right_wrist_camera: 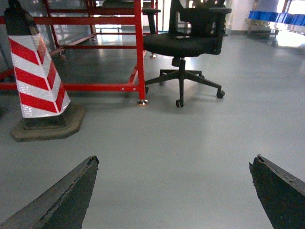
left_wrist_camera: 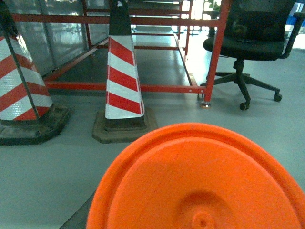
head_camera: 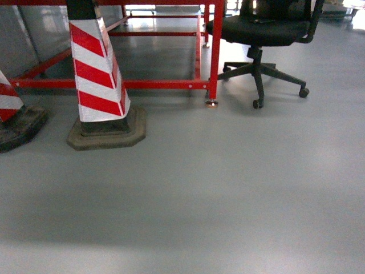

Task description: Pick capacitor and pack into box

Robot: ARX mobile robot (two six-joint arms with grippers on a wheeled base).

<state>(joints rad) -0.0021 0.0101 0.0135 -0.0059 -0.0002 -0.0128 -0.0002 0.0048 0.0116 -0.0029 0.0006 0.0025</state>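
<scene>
Right hand (right_wrist_camera: 174, 191) spread wide above grey floor (head_camera: 228, 188); left hand part-closed on the capacitor (left_wrist_camera: 200, 181).

An industrial hall or workshop floor, by the look of it; a smooth grey painted floor (head_camera: 228, 188) runs throughout; a red steel frame (head_camera: 215, 51) stands bolted on small feet; beside the frame sit red-and-white striped traffic cones (head_camera: 97, 68) on heavy dark bases; right of the frame stands a black office chair (head_camera: 268, 34) on castors; behind the chair, blue crates (right_wrist_camera: 279, 18) are stacked.
</scene>
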